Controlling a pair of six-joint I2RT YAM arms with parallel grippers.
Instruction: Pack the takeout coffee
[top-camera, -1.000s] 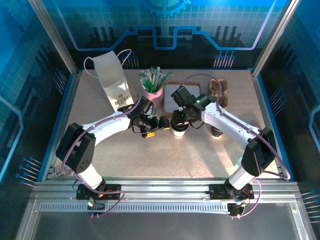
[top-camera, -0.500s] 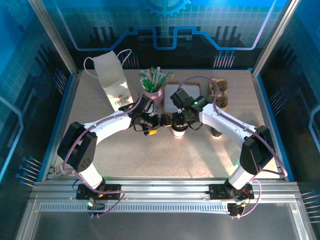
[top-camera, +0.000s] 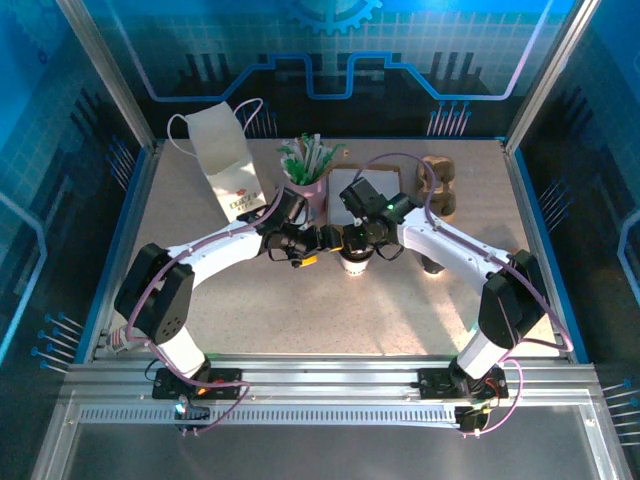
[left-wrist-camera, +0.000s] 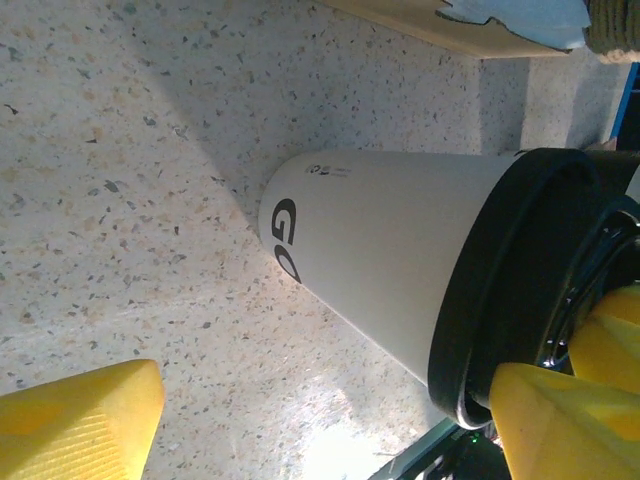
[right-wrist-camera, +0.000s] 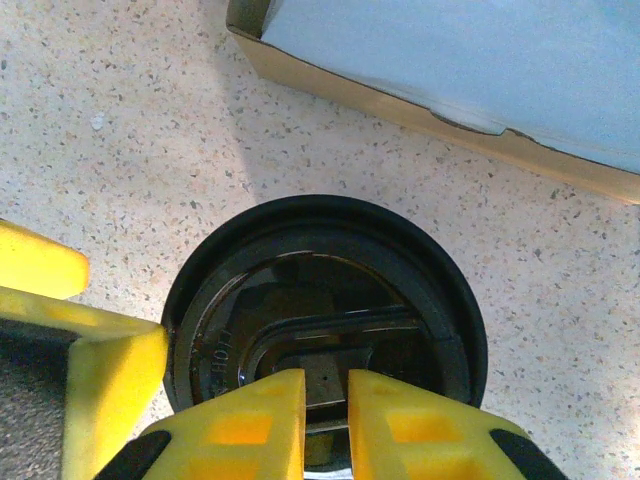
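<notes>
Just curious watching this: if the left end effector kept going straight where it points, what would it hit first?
Most likely the white paper cup, capped with its black lid: it stands straight ahead between the left end effector's spread fingers. How far ahead is unclear.

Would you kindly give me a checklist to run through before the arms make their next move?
1. White tapered paper cup upright on speckled table: ok.
2. Black round plastic lid seated evenly on the cup: ok.
3. Left end effector open, fingers either side of the cup: ok.
4. Right end effector above the lid's centre, fingers nearly together: ok.
5. Left end effector touching the cup: cannot tell.
</notes>
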